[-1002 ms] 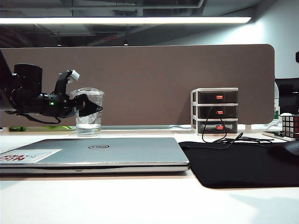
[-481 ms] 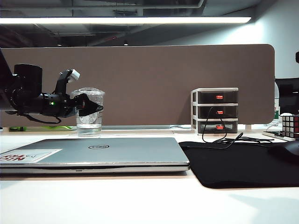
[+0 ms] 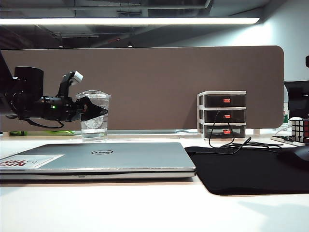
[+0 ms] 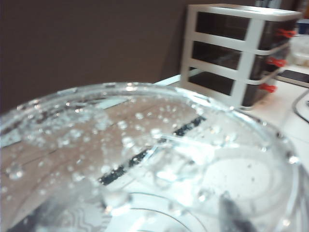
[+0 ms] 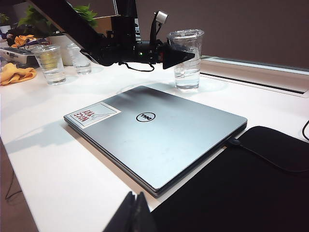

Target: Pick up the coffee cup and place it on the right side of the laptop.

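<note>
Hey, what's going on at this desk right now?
The left gripper has its jaws around the coffee cup, which stands on the desk behind the closed laptop; a firm grip isn't clear. The right gripper waits shut near the laptop's front edge, beside the black mat.

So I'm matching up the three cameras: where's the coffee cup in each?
Exterior: cup left of centre, behind the laptop, left gripper at it.
Left wrist: cup top fills most of the picture.
Right wrist: cup upper middle, beyond the laptop.
Shared landmark: the Dell laptop, in exterior and right wrist views.
</note>
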